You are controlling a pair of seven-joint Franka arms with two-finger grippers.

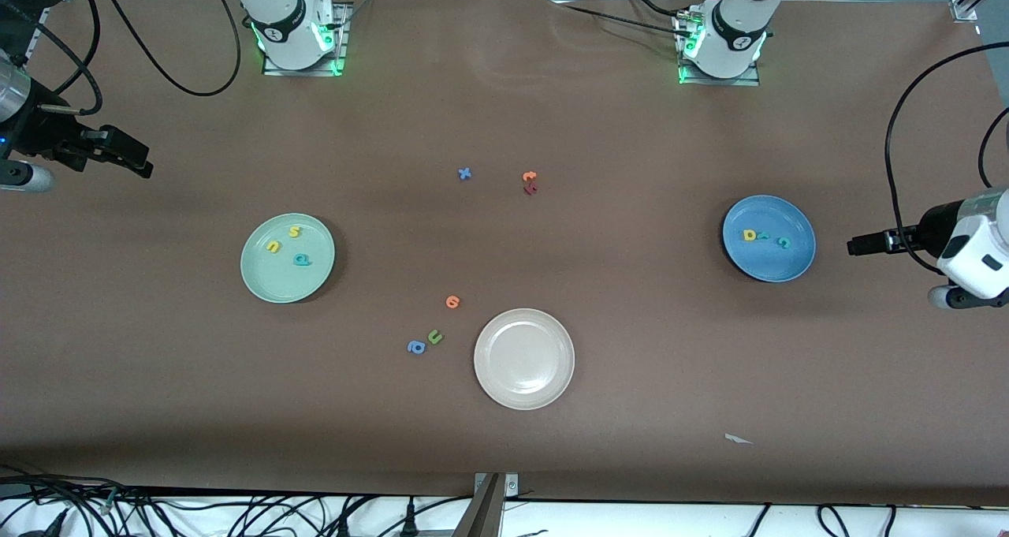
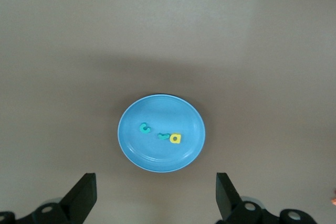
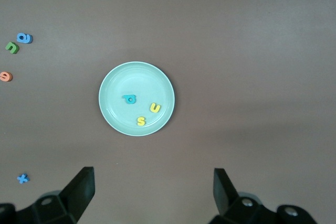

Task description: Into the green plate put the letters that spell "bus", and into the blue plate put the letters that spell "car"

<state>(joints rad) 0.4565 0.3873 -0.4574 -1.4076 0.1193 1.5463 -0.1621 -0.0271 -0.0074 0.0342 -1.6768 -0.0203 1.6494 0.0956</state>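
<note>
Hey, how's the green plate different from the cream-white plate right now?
The green plate is pale mint; the cream-white plate is off-white. The green plate holds three letters, a teal one, a yellow u and a yellow s; the cream-white plate holds none. The cream-white plate lies nearer the front camera. Both are round, rimmed and look the same size.

3 plates [image 1: 288, 285]; 12 foam letters [image 1: 464, 173]: 3 in green, 3 in blue, 6 loose.

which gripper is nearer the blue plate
Left. The left gripper hangs open beside the blue plate; the right gripper, open too, is at the table's right-arm end.
</note>
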